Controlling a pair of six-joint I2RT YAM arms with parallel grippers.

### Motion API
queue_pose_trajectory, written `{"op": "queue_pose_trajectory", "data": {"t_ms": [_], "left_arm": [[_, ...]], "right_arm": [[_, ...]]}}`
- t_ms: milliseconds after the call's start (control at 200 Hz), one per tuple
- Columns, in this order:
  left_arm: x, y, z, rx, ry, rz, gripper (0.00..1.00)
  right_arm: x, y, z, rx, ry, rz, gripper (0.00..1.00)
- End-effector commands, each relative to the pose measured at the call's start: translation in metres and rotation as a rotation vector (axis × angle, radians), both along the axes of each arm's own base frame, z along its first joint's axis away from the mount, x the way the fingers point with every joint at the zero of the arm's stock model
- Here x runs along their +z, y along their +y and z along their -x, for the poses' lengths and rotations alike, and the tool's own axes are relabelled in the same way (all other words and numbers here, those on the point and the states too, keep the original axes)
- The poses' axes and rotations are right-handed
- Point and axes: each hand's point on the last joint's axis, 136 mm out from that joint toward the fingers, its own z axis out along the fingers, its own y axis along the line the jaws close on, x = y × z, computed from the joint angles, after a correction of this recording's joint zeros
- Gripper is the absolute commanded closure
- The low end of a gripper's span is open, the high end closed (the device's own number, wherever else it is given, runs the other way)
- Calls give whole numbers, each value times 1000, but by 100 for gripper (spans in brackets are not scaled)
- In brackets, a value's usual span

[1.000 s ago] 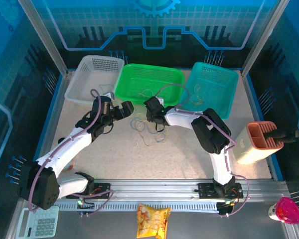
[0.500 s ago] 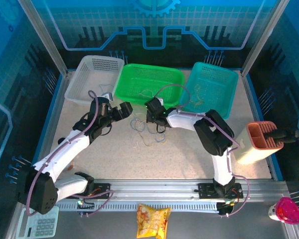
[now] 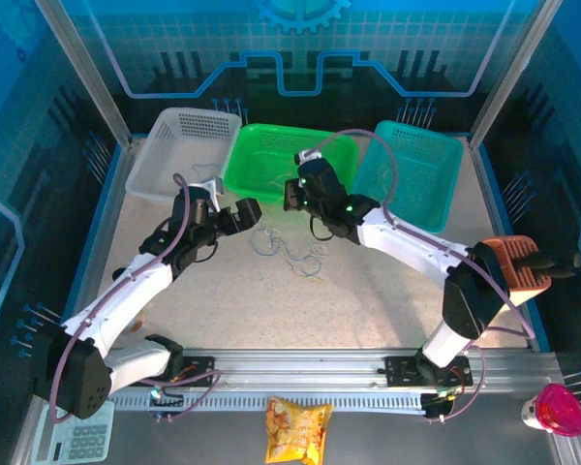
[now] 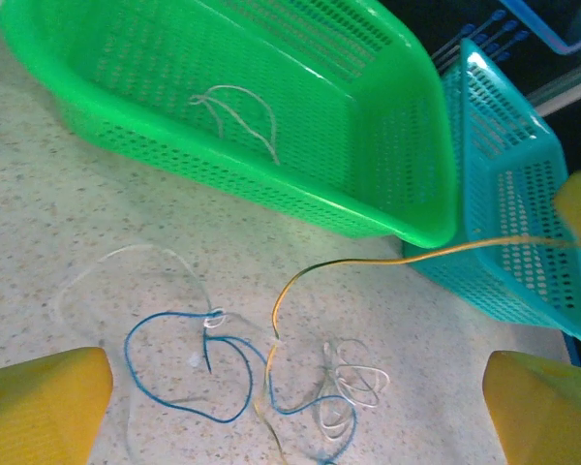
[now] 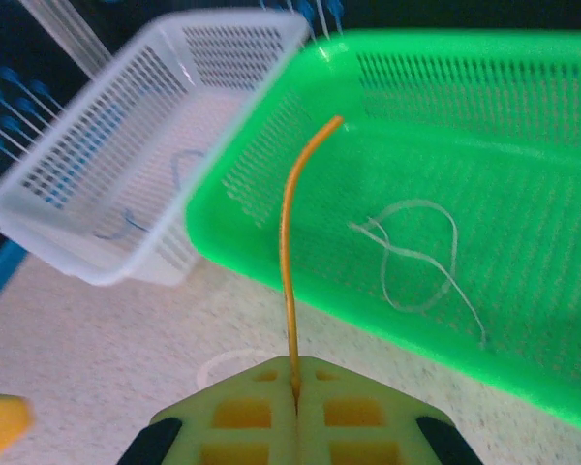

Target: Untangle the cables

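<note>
The cables (image 3: 292, 254) lie in a loose clump on the table in front of the green basket (image 3: 257, 155). In the left wrist view a blue cable (image 4: 187, 366) and a white coil (image 4: 356, 383) rest flat. From among them a yellow cable (image 4: 368, 263) rises to the right. My right gripper (image 3: 294, 195) hangs by the green basket's near rim, shut on that yellow cable (image 5: 289, 242), whose free end sticks up past the fingers (image 5: 349, 417). My left gripper (image 3: 240, 215) hovers open just left of the clump, with nothing between its yellow fingers (image 4: 41, 407).
A whitish cable (image 5: 421, 254) lies in the green basket (image 5: 523, 145), and a blue one (image 5: 126, 223) in the white basket (image 3: 174, 145). The teal basket (image 3: 416, 170) is at the back right. An orange holder (image 3: 508, 276) stands at the table's right edge.
My right gripper has shut on the yellow cable and risen from the clump toward the green basket, drawing the cable up. The left gripper has barely moved.
</note>
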Motion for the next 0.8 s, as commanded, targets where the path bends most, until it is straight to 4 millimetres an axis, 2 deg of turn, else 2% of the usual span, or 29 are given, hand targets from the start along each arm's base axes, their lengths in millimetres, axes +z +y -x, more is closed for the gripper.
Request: {"op": "queue_pose_trajectory", "data": {"t_ms": [0,275,520,795], "left_arm": [[33,-13,-4,-92,-103,34,1],[45,-30,-14,-159,-129,65,1],[41,-45,-22,-187,-117,87,1],[32,-52,-19,-204,-100,88,1]], "right_arm": [[59,8,16,87,-94,-51,100],[139,2,41,134,-219,-178,100],[190,-7,58,161,-294,-284,100],[238,-22,68,154,-389,-331,100]]}}
